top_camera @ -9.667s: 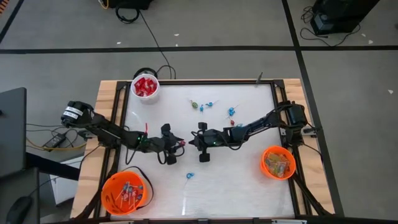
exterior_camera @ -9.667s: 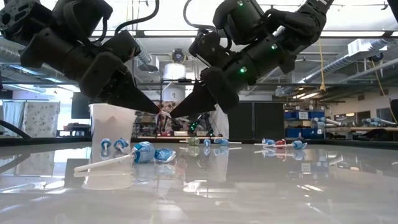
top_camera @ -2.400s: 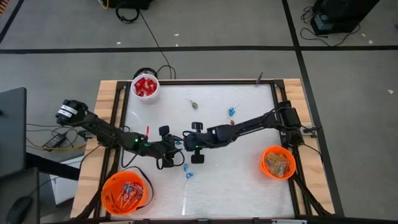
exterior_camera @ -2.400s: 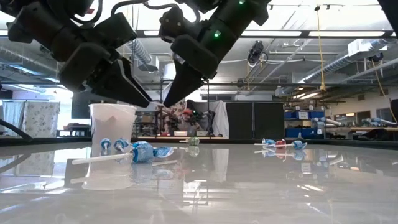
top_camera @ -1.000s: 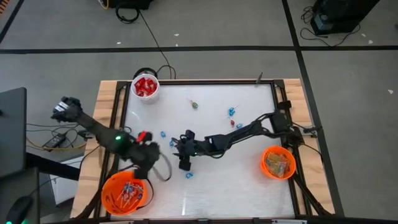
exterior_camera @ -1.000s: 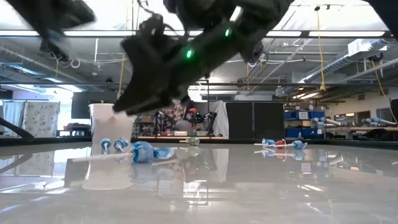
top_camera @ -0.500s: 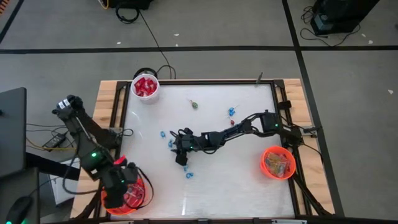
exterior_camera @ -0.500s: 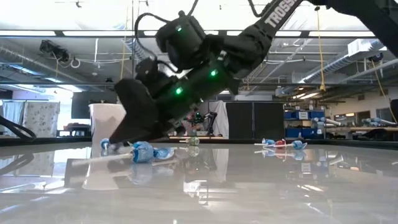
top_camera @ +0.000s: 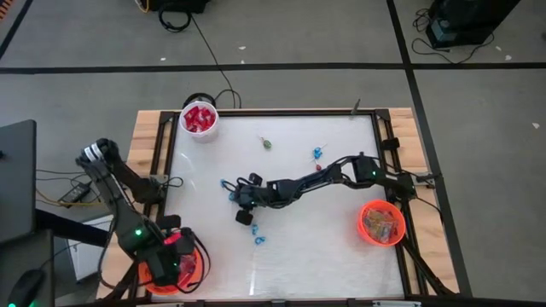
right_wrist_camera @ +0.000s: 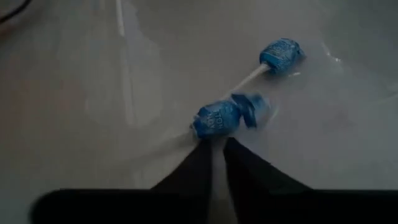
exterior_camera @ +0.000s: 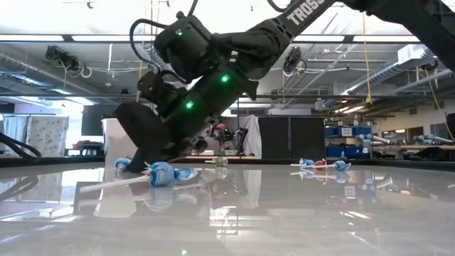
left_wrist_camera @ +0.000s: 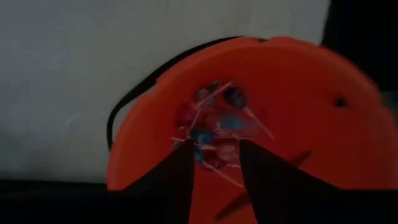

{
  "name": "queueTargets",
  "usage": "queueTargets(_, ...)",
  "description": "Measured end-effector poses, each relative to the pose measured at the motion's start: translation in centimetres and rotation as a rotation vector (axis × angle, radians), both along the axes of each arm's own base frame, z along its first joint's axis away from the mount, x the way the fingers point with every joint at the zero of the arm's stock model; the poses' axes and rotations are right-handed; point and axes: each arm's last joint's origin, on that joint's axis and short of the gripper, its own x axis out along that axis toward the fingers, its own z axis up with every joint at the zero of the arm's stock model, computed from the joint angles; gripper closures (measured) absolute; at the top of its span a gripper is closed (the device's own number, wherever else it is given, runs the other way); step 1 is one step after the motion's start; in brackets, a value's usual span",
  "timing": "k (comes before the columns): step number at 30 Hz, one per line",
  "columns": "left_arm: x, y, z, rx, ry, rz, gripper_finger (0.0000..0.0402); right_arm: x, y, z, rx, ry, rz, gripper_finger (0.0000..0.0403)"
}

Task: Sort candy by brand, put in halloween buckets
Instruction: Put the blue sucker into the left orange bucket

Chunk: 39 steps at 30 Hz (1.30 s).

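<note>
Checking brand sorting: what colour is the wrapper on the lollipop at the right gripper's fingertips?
Blue, with some print on it: the lollipop shows best in the right wrist view.

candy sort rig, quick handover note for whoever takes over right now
Left gripper: open above the left orange bucket, which holds lollipops, nothing between its fingers.
Right gripper: on the table, closing around the stick of a blue lollipop; another blue lollipop lies just beyond.
Done: red candy in the white pail; mixed pieces in the right orange bucket.
Left: several loose candies on the table.
</note>
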Motion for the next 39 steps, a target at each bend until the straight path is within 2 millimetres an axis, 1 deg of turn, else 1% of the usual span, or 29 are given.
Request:
queueTargets(3,0.1,-0.1,-0.5,0.033,0.036,0.000,0.0251,-0.3,0.0,1.0,0.006,0.013,0.027,0.0386)
queueTargets(4,0.0,-0.1,-0.6,0.040,0.041,0.000,0.0245,-0.4,0.0,1.3,0.006,0.022,0.044,0.0392)
queueTargets(5,0.0,-0.1,-0.7,0.047,0.046,-0.003,0.0239,-0.5,0.0,1.7,0.008,0.025,0.056,0.0394)
queueTargets(7,0.0,0.0,-0.7,0.059,0.054,-0.007,0.0229,-0.7,0.1,2.5,0.015,0.027,0.065,0.0383)
queueTargets(11,0.3,0.5,-0.5,0.119,-0.019,-0.038,0.0222,-0.6,-0.5,4.8,0.024,-0.042,0.053,0.0326)
queueTargets(13,0.3,0.7,-0.3,0.147,-0.066,-0.047,0.0221,-0.5,-1.3,4.9,0.046,-0.053,0.038,0.0293)
queueTargets(16,0.3,1.2,0.1,0.174,-0.109,-0.040,0.0222,-0.4,-1.9,3.6,0.065,-0.026,0.023,0.0237)
queueTargets(19,0.0,1.7,0.5,0.201,-0.140,-0.033,0.0222,-0.2,-1.7,2.2,0.056,-0.024,0.016,0.0179)
queueTargets(22,-0.2,2.1,0.9,0.214,-0.159,-0.029,0.0222,0.4,-1.5,0.8,0.065,-0.061,0.032,0.0128)
queueTargets(23,-0.3,2.2,0.9,0.216,-0.157,-0.027,0.0222,0.5,-1.4,0.7,0.082,-0.081,0.044,0.0114)
queueTargets(26,-0.3,2.3,1.0,0.215,-0.162,-0.025,0.0222,0.7,-1.2,0.3,0.091,-0.088,0.031,0.0086)
queueTargets(28,-0.3,2.3,1.0,0.213,-0.165,-0.024,0.0222,0.6,-1.2,0.2,0.059,-0.076,-0.006,0.0083)
queueTargets(30,-0.2,2.2,1.0,0.212,-0.169,-0.023,0.0222,0.5,-1.2,0.1,0.040,-0.056,-0.020,0.0096)
queueTargets(32,-0.2,2.2,1.1,0.218,-0.182,-0.021,0.0222,0.3,-1.4,-0.1,0.024,-0.025,-0.034,0.0128)
queueTargets(35,0.0,2.4,1.1,0.266,-0.243,-0.010,0.0222,0.1,-1.7,-0.2,-0.004,-0.003,-0.025,0.0207)
queueTargets(39,0.3,2.7,1.4,0.372,-0.389,0.041,0.0222,0.1,-1.6,-0.3,-0.036,0.012,-0.001,0.0338)
